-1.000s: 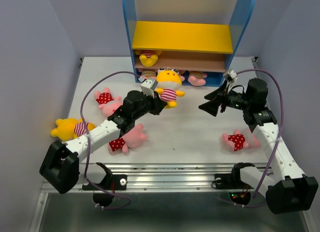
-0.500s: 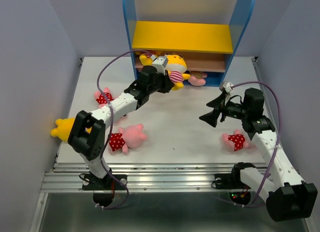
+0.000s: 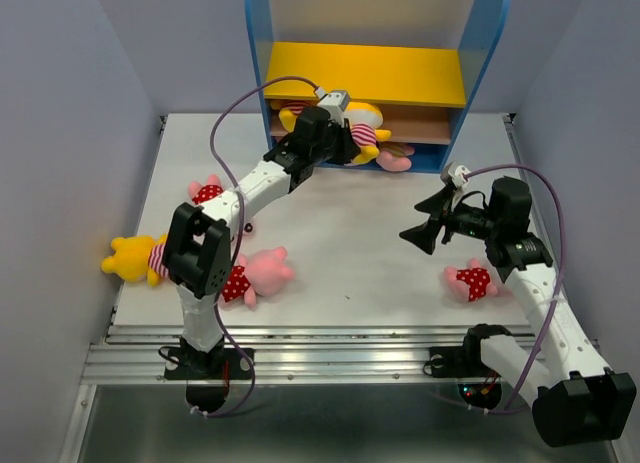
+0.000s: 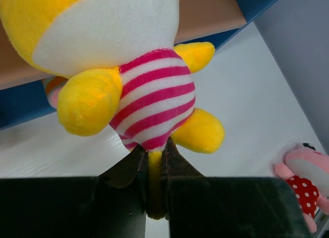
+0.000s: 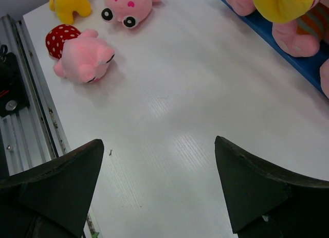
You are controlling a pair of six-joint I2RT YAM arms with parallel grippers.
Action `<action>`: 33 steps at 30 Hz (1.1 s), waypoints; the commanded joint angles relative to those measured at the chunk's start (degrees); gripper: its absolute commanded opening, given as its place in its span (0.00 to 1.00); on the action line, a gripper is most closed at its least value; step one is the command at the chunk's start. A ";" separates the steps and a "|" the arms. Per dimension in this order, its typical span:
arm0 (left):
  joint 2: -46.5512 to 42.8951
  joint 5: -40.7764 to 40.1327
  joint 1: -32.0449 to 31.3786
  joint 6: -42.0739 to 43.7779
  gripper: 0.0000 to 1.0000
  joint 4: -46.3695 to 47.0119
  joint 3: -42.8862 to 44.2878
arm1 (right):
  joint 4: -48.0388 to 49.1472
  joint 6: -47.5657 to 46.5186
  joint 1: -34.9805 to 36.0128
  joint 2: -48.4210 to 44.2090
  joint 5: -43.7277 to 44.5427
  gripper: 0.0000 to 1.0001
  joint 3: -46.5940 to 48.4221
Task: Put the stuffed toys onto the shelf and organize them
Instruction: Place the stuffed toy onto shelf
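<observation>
The left gripper (image 4: 152, 163) is pinching the yellow bear (image 4: 149, 94) by a yellow limb at its lower end; the two dark fingers are closed to a narrow slot with only that limb between them. The bear's long axis is running straight out from the fingers; its red-striped belly is sitting just beyond the fingertips and its head is pointing away from the gripper, towards the shelf (image 3: 257, 53). In the left wrist view one arm is sticking out to each side of the striped shirt and a free foot is lying just right of the fingertips. From above, the bear's head is reaching the front edge of the brown middle board (image 3: 425, 130), under the yellow upper board (image 3: 365, 73); whether it is resting on the board cannot be told.

The right gripper (image 3: 412, 233) is hovering wide open over the white table (image 3: 380, 263), holding nothing; a red-dotted pig (image 3: 470, 280) is lying just behind and below it, towards the arm's base. In the right wrist view more pink plush (image 5: 293, 37) is lying ahead and to the right of the fingers on the blue base (image 5: 257, 24); another dotted pig (image 5: 79, 53) is lying ahead to the left.
</observation>
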 commanded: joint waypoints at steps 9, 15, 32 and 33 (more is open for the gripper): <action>6.75 -4.80 0.36 7.04 0.00 -9.52 17.37 | 0.93 -1.26 -0.18 -1.54 0.73 0.95 -0.48; 10.09 -6.30 1.41 8.37 0.00 -11.99 22.13 | 0.84 -1.26 -0.18 -1.71 0.56 0.95 -0.57; 14.31 -2.61 4.66 2.92 0.03 -9.27 26.53 | 1.01 -1.61 -0.18 -1.63 0.38 0.95 -0.74; 14.48 -2.35 4.84 2.83 0.03 -9.18 26.79 | 0.93 -1.61 -0.18 -1.63 0.38 0.95 -0.74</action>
